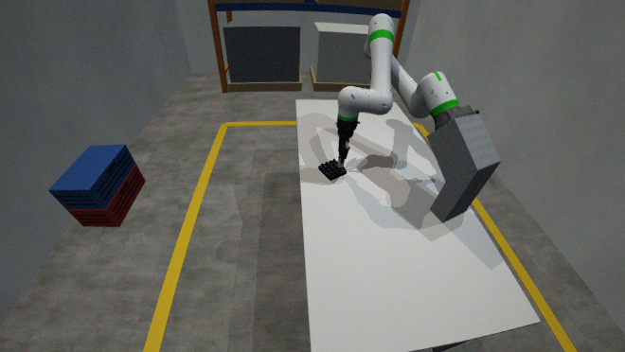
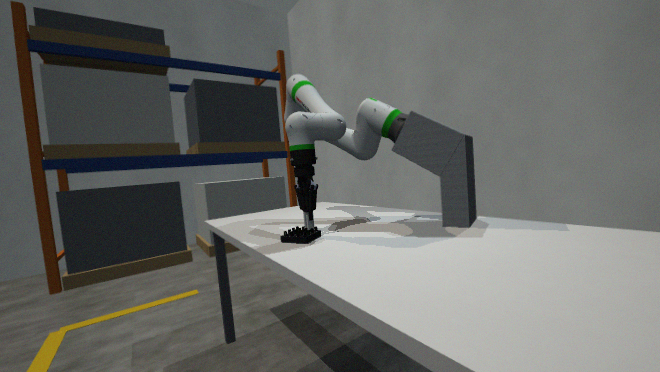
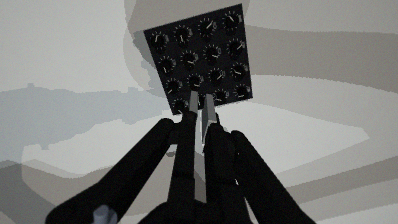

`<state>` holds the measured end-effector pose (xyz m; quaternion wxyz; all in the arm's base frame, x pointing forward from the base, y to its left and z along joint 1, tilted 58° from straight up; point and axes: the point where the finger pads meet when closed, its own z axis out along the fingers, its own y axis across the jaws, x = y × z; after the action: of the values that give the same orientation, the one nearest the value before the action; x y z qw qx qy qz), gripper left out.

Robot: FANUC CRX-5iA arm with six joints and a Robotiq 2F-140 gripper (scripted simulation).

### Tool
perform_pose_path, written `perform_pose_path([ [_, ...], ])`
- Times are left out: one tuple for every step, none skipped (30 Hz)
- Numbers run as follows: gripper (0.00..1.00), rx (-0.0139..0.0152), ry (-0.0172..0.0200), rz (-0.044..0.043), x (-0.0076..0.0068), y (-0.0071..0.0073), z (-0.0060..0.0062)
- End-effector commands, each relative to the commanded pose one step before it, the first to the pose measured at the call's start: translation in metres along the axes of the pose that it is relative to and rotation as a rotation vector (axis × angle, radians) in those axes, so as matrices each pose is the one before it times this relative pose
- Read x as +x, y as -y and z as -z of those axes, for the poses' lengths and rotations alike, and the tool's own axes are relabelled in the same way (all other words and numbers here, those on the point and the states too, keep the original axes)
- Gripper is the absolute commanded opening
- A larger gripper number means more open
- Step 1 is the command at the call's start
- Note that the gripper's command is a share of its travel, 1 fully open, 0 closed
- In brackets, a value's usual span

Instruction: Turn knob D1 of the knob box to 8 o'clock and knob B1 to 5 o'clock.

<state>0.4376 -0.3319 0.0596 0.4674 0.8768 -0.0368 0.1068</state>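
Note:
The black knob box [image 1: 330, 171] [image 2: 298, 239] [image 3: 221, 37] stands flat on the white table, with four rows of knobs facing up. In the wrist view its names lie to the right of the knobs, so column 1 runs along the bottom and row D is at the right. My gripper [image 1: 341, 166] [image 2: 309, 227] [image 3: 199, 102] points down at the box's near-arm edge, its fingertips nearly together around knob B1, whose line is hidden. Knob D1 [image 3: 242, 91] is at the lower right corner, free of the fingers; its line is too small to read surely.
Knobs A1 [image 3: 180, 105] and C1 [image 3: 220, 95] stand close on either side of the fingers. The white table [image 1: 379, 284] [image 2: 450, 280] carries the arm's grey pedestal [image 1: 466, 156] [image 2: 457, 185]. The box is near the table's left edge in the top view.

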Motion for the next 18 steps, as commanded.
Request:
perform_pose_path([
  [0.05, -0.00331, -0.00401, -0.11464, 0.00008, 0.00014, 0.00013],
  [0.05, 0.0, 0.0, 0.0, 0.0, 0.0, 0.0],
  [0.05, 0.0, 0.0, 0.0, 0.0, 0.0, 0.0],
  [0.05, 0.0, 0.0, -0.0257, 0.0, 0.0, 0.0],
  [0.05, 0.0, 0.0, -0.02604, 0.0, 0.0, 0.0],
  [0.05, 0.0, 0.0, -0.02634, 0.0, 0.0, 0.0],
  [0.05, 0.0, 0.0, -0.02659, 0.0, 0.0, 0.0],
  [0.05, 0.0, 0.0, -0.02679, 0.0, 0.0, 0.0],
  [0.05, 0.0, 0.0, -0.02696, 0.0, 0.0, 0.0],
  [0.05, 0.0, 0.0, -0.02707, 0.0, 0.0, 0.0],
  [0.05, 0.0, 0.0, -0.02714, 0.0, 0.0, 0.0],
  [0.05, 0.0, 0.0, -0.02716, 0.0, 0.0, 0.0],
  [0.05, 0.0, 0.0, -0.02714, 0.0, 0.0, 0.0],
  [0.05, 0.0, 0.0, -0.02707, 0.0, 0.0, 0.0],
  [0.05, 0.0, 0.0, -0.02696, 0.0, 0.0, 0.0],
  [0.05, 0.0, 0.0, -0.02679, 0.0, 0.0, 0.0],
  [0.05, 0.0, 0.0, -0.02659, 0.0, 0.0, 0.0],
  [0.05, 0.0, 0.0, -0.02634, 0.0, 0.0, 0.0],
])
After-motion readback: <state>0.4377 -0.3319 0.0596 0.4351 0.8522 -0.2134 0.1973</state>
